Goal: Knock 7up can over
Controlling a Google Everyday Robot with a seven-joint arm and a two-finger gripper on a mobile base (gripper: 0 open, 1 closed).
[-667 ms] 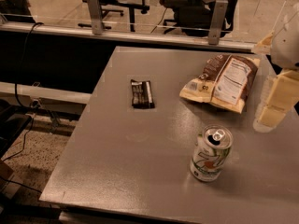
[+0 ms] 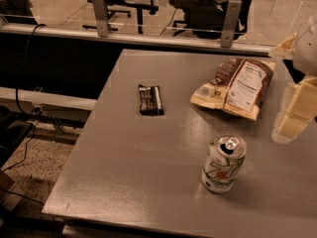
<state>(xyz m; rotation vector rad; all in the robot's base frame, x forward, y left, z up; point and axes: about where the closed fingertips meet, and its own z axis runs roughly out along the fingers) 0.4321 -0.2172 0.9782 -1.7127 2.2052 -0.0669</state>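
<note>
One 7up can [image 2: 224, 163] upright, left of pincer [image 2: 290, 124].

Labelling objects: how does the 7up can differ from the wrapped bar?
The 7up can stands upright; the wrapped bar lies flat. The can is pale with green lettering, the bar dark. The can sits near the front edge, the bar farther back, left. Both rest on the table; the gripper hangs right of the can.

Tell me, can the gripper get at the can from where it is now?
Probably yes. The gripper hangs to the right of the upright can, slightly farther back, with only bare table between them. The snack bag lies farther back, off that line.
</note>
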